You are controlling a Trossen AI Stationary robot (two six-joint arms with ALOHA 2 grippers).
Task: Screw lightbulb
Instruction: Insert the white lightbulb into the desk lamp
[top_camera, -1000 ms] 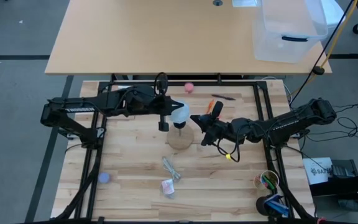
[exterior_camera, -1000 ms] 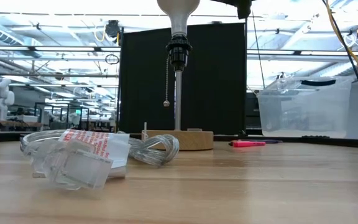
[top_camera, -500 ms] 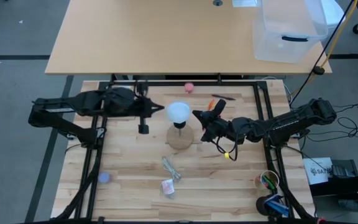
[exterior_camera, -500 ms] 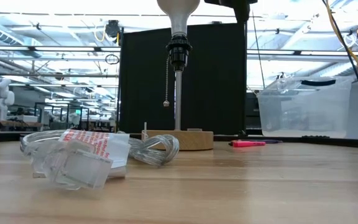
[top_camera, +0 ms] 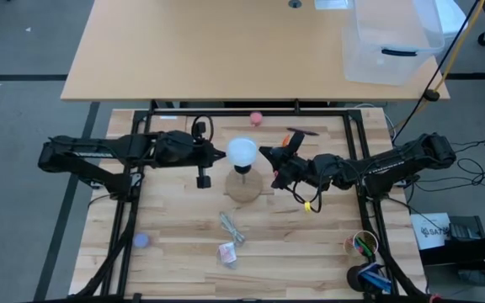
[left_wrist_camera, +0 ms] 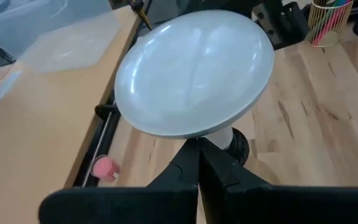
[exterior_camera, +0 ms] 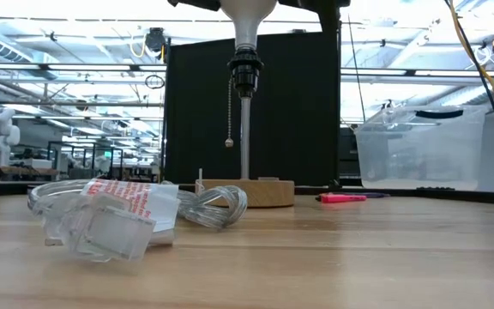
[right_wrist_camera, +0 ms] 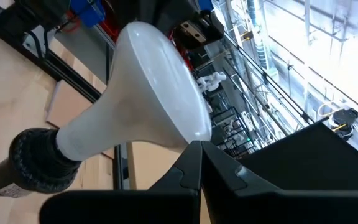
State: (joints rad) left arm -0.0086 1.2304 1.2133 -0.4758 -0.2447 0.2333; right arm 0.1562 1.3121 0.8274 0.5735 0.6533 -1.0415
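The lightbulb (top_camera: 242,152) stands upright with its screw base in the black socket (exterior_camera: 243,73) of a lamp post on a round wooden disc (top_camera: 244,187). In the low view the lightbulb (exterior_camera: 245,13) is cut off by the picture's top edge. My left gripper (top_camera: 224,152) is shut, level with the globe on its left side. My right gripper (top_camera: 262,154) is shut at the globe's right side. In each wrist view the globe (left_wrist_camera: 194,71) (right_wrist_camera: 160,81) fills the space just beyond the shut fingertips. My left gripper (left_wrist_camera: 197,149) has its shut fingertips against the lower left side of the globe (left_wrist_camera: 188,132), slanting down from the table's left. It holds nothing between its fingers. My right gripper (right_wrist_camera: 196,149) has its shut fingertips against the globe's right side (right_wrist_camera: 191,134), coming level from the table's right. Nothing is between its fingers either.
A pull chain (exterior_camera: 229,112) hangs beside the post. A clear cable (top_camera: 232,225) and its packet (top_camera: 228,252) lie near the front. A pink ball (top_camera: 257,118) and a marker (top_camera: 300,131) lie at the back, pen cups (top_camera: 362,246) at the front right.
My left gripper has drawn back from the bulb toward the table's left edge, rolled a little and sunk, then come in again to the globe's left side. It has stayed shut. The bulb and my right gripper have kept their places.
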